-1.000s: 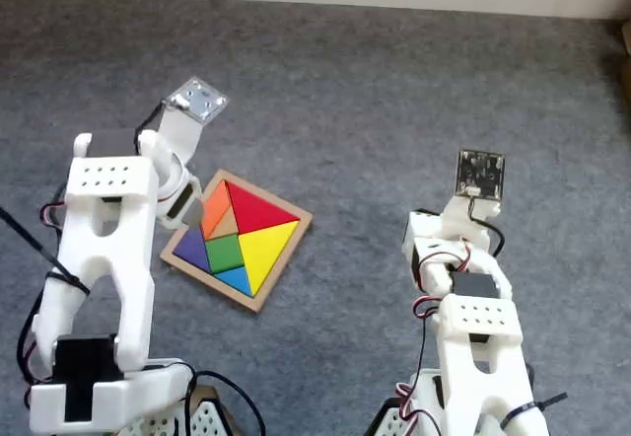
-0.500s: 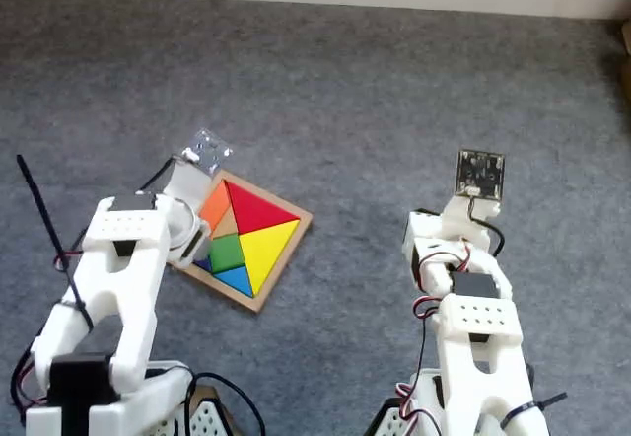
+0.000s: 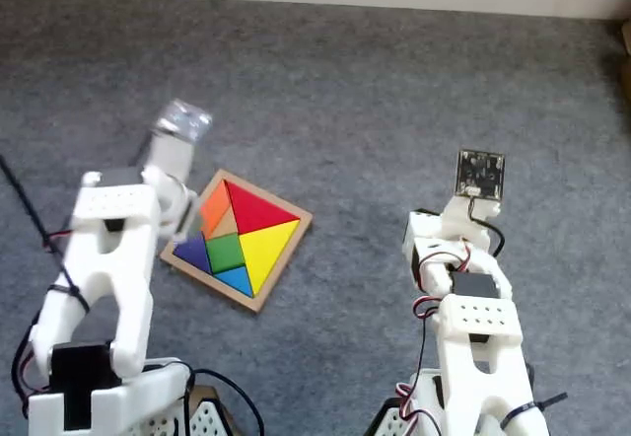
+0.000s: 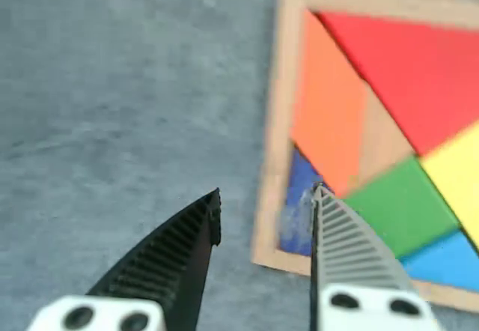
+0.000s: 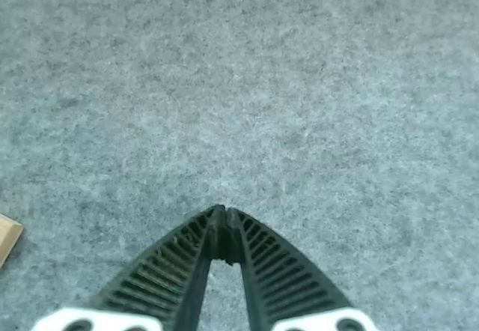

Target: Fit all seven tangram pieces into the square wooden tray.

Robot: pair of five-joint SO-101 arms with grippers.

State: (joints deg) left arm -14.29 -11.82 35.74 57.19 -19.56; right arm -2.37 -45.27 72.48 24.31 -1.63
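Noted: left jaws spread, straddling the tray [image 4: 273, 121] rim at the dark-blue piece [image 4: 298, 196]; right jaws pressed together, well apart, so the left arm [image 3: 104, 258] is nearer.

quick count: one wooden tray [image 3: 287, 263], six coloured pieces [image 3: 258, 209] in it, plus one tan triangle spot [image 3: 227, 223], can't tell if that's a seventh piece or bare wood. two robot arms, left arm [image 3: 106, 258] and right arm [image 3: 471, 323]

No text, number or sign can be read. Marks on the circuit board [image 3: 480, 173] are too small to tell.
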